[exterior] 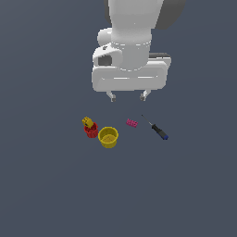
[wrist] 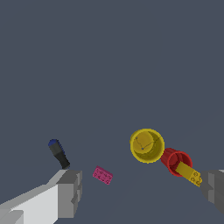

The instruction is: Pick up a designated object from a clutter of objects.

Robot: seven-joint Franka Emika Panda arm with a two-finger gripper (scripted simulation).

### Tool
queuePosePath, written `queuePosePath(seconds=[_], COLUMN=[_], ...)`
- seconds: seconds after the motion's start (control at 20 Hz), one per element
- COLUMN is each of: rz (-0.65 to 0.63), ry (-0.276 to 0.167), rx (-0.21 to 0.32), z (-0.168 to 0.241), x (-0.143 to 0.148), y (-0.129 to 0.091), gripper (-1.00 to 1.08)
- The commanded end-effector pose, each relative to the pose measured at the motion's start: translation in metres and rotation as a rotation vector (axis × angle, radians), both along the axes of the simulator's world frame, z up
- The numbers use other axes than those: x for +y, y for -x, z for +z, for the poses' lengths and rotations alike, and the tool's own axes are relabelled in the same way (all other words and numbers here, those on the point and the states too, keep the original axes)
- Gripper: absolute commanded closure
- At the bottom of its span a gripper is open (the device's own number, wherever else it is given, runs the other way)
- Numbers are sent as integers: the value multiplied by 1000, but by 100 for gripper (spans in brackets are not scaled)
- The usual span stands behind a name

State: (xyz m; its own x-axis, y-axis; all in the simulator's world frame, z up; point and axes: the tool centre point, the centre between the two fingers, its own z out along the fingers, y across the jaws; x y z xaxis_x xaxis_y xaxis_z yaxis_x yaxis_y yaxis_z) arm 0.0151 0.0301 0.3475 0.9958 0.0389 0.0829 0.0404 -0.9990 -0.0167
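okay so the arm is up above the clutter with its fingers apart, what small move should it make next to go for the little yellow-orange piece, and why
Probably shift the gripper toward the exterior view's left until it is over the yellow-orange piece, before descending. The fingers are open and hang above the pink brick, well off the target. The piece sits on the red cup, touching it, with the yellow cup close beside, so alignment matters.

a flat, dark slate-blue ground is the only thing here outside the task. it lies below the jaws and runs out past them on every side, reaching the edges of both views. its colour is even and matte throughout, the same beneath the jaws as far from them.
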Motion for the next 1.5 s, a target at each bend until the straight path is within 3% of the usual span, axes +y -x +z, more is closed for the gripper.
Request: queuePosePath(seconds=[0.0,0.6,1.45], rz=[0,-11,111], ry=[0,-18,-4], rx=[0,2,8], z=[0,-2,-28], x=[0,18,-11], y=[0,-4,-2], gripper=[-92,-92,-92])
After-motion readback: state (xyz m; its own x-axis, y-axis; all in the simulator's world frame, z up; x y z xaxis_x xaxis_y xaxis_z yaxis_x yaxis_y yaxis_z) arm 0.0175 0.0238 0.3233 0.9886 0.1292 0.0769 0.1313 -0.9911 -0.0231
